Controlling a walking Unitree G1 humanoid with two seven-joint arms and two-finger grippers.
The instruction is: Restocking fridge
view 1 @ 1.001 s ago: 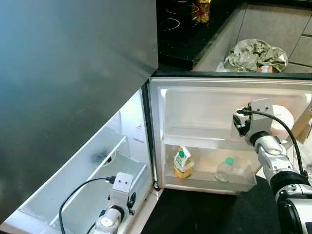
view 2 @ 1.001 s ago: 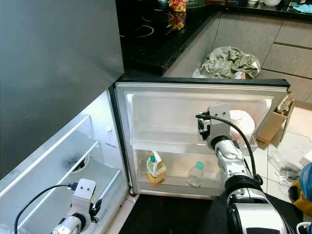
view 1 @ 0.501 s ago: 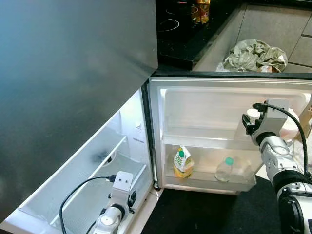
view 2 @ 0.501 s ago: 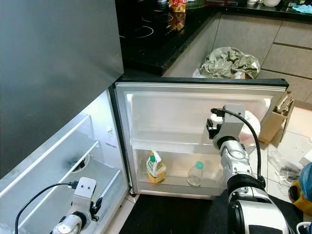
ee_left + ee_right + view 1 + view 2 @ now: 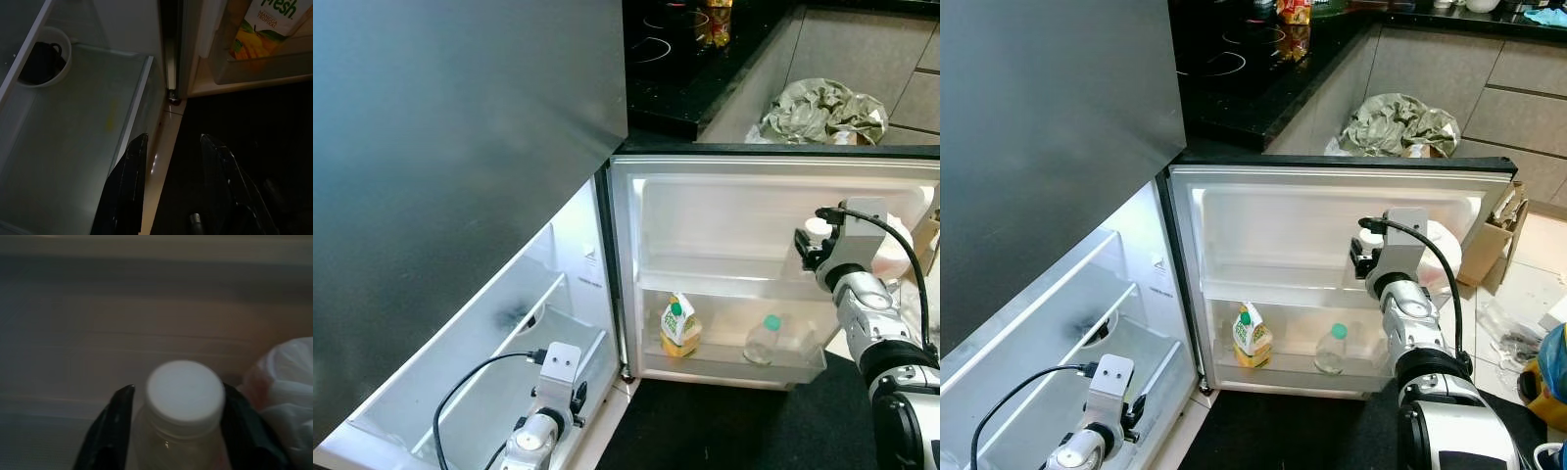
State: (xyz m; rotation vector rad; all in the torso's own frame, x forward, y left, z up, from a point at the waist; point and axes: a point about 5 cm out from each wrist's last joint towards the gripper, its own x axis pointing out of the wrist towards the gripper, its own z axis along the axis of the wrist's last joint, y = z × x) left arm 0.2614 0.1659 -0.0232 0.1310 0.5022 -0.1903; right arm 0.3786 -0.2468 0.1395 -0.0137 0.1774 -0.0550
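My head views are sharp and evenly lit, with white glare from the fridge (image 5: pixel 587 245) interior at 7 o'clock. My left wrist view is dim. The right wrist view is dim and soft, with the cap (image 5: pixel 185 390) blurred.

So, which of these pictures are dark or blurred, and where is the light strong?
Left eye view: sharp, fridge interior brightly lit. Left wrist view: dim, the juice carton best lit. Right wrist view: dim and soft, the white bottle cap blurred between the right claw fingers.
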